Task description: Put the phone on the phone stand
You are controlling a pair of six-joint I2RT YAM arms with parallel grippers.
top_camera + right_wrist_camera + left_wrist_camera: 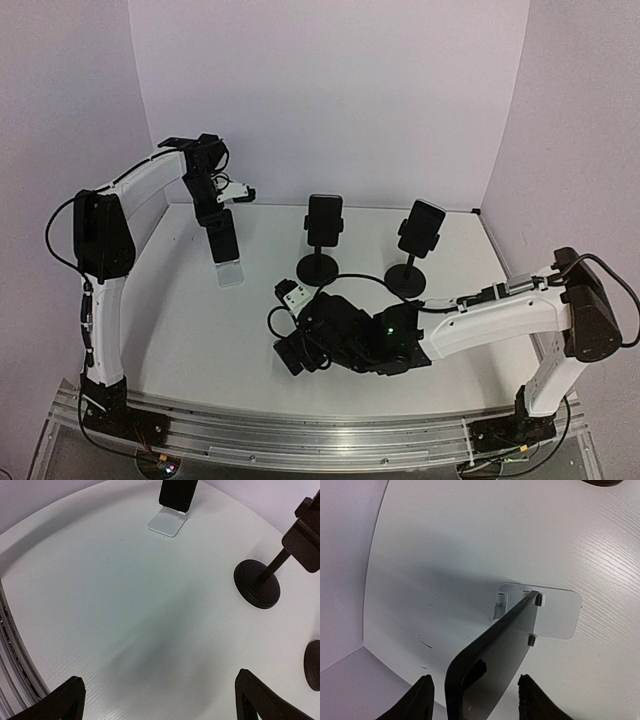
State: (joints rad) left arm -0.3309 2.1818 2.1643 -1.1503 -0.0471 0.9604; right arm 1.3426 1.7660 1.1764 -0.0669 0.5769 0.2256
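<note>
Plainly white, wood-grained table (200, 330) under the phone stand (231, 272) — lilac walls (330, 90) around

Black phone (492, 657) leans (tilted back) on white stand (562, 615).

Overhead plus wrist close-ups; common stand (231, 273)

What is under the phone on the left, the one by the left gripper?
The white phone stand: its flat base shows, and two dark pegs meet the lower edge of the phone. The phone covers most of the stand's back support.
</note>
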